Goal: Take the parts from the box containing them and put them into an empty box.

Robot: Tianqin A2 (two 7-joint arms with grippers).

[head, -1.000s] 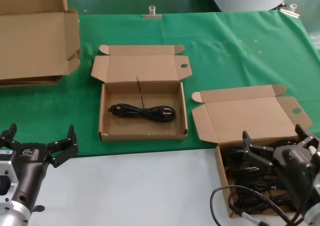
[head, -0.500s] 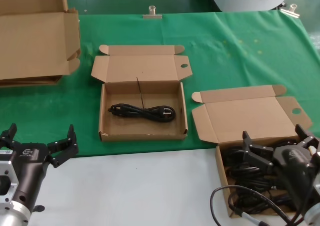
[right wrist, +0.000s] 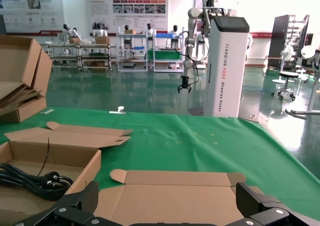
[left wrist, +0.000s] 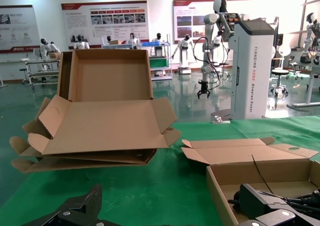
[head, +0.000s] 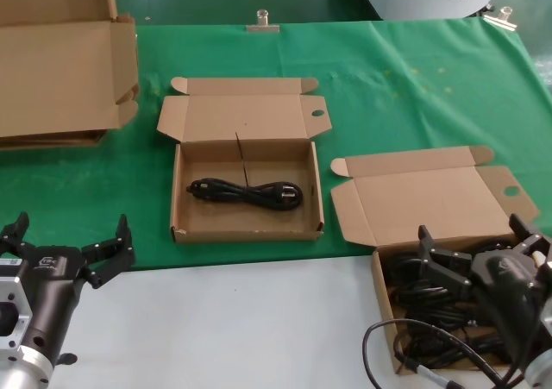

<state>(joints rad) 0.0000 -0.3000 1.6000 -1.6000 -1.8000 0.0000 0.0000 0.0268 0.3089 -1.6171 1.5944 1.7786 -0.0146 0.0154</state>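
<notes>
The box containing the parts (head: 431, 203) sits at the front right, lid folded back, with several coiled black power cords (head: 412, 296) inside. My right gripper (head: 469, 227) is open and hovers just above these cords; its wrist view shows the open gripper (right wrist: 166, 191) over that box's lid (right wrist: 170, 201). The middle mailer box (head: 247, 231) stands open with one cord bundle (head: 246, 192) lying across its floor. My left gripper (head: 72, 228) is open and empty at the front left, low over the white table edge, with the middle box (left wrist: 235, 186) beside it in its wrist view.
A stack of open mailer boxes stands at the back left on the green cloth (head: 388, 87); it also shows in the left wrist view (left wrist: 105, 121). A white table surface (head: 224, 320) runs along the front. A clip (head: 262, 22) holds the cloth's far edge.
</notes>
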